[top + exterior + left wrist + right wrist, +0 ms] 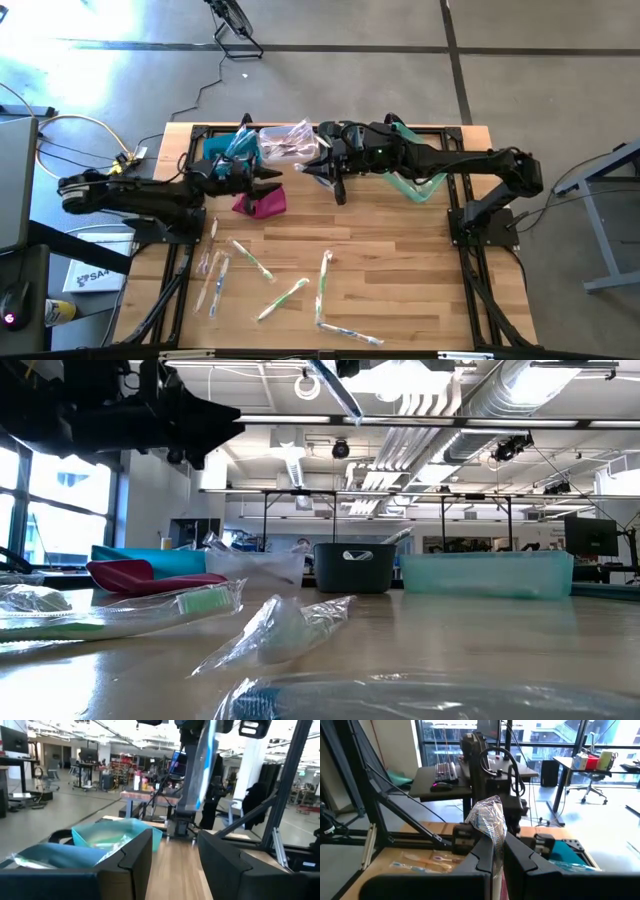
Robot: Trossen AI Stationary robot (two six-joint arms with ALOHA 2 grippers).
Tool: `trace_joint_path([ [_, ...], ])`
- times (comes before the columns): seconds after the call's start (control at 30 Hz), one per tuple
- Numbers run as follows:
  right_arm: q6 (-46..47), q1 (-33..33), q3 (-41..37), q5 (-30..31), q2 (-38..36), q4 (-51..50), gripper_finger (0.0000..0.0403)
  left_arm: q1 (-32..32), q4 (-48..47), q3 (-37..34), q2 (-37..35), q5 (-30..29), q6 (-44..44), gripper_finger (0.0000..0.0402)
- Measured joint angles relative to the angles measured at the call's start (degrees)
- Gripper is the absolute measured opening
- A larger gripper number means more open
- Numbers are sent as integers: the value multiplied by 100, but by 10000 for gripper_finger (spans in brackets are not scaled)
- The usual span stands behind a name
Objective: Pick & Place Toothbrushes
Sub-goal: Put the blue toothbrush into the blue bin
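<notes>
My right end effector [497,852] is clamped on a wrapped toothbrush [490,822], lifted off the surface [400,270] for carrying to a bin. Left end effector [175,862] is apart, w/ nothing in it, moving.

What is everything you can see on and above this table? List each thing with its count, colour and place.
table: one, pale wood, under everything
loose toothbrushes: about eight, in clear wrappers with green, blue or pale handles, scattered over the near left and middle of the table
held toothbrush: one, in a clear wrapper, between the right gripper's fingers
blue bin: one, back edge, leftmost
clear bin: one, back edge, beside the blue bin
grey bin: one, dark, back edge, middle
teal bin: one, back edge, rightmost
magenta pouch: one, in front of the blue bin
left gripper: dark, open and empty, by the magenta pouch
right gripper: dark, shut on the held toothbrush, above the table's back middle
</notes>
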Motion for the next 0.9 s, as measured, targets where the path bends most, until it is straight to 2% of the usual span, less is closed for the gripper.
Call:
trace_joint_path([
  [0.37,0,2,0,-80,-2,1,9,-93,25,855,1199,-85,-59,155],
  [0.67,-1,34,0,-157,-2,81,9,-90,37,1397,1611,-73,-32,155],
  [0.77,-22,67,0,-156,26,261,9,-88,22,1535,1613,191,67,155],
  [0.9,-24,99,3,-160,133,393,9,-94,33,1705,1615,931,246,155],
])
